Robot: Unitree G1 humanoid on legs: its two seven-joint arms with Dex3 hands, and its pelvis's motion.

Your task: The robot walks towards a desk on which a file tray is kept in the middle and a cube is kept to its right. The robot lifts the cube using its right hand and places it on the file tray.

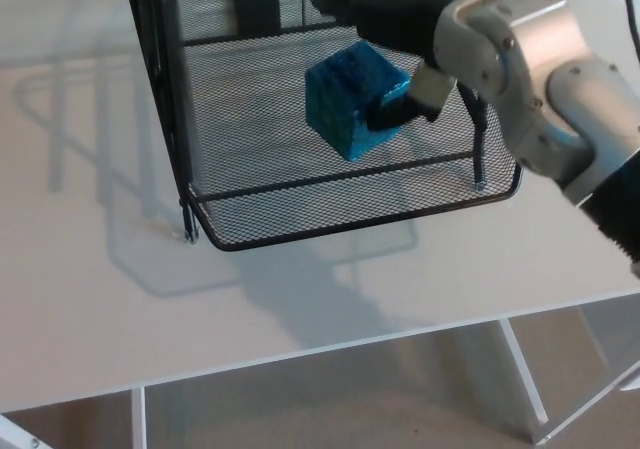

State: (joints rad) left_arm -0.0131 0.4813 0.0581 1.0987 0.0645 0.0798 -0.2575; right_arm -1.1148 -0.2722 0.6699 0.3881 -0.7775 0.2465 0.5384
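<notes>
Reaching in from the upper right, the robot's right hand (392,37) is open around a blue cube (352,101). Its black fingers (402,109) are stretching out open above the cube, with the thumb at its right side. The cube is showing, one upright edge toward the camera, against the middle of a black wire-mesh file tray (250,154). Whether it is touching the mesh cannot be told.

The silver forearm (545,79) is crossing above the tray's right edge. A thin black upright post (480,154) is standing at the tray's front right corner, just under the wrist and close to the arm. On the tray's left side a taller black wire frame (155,59) is rising toward the camera, walling in that side. The mesh around the cube is lying bare on the left and in front.

The tray's curved front rim (350,226) is lying well back from the desk's near edge, leaving a broad strip of bare surface in front and to the left. To the right, the arm is covering most of the room between tray and desk edge.

The tray is resting on a white desk (130,309), which is showing soft grey shadows of the tray and arm. Beyond the near edge, white desk legs (524,377) are standing on beige carpet (350,399).
</notes>
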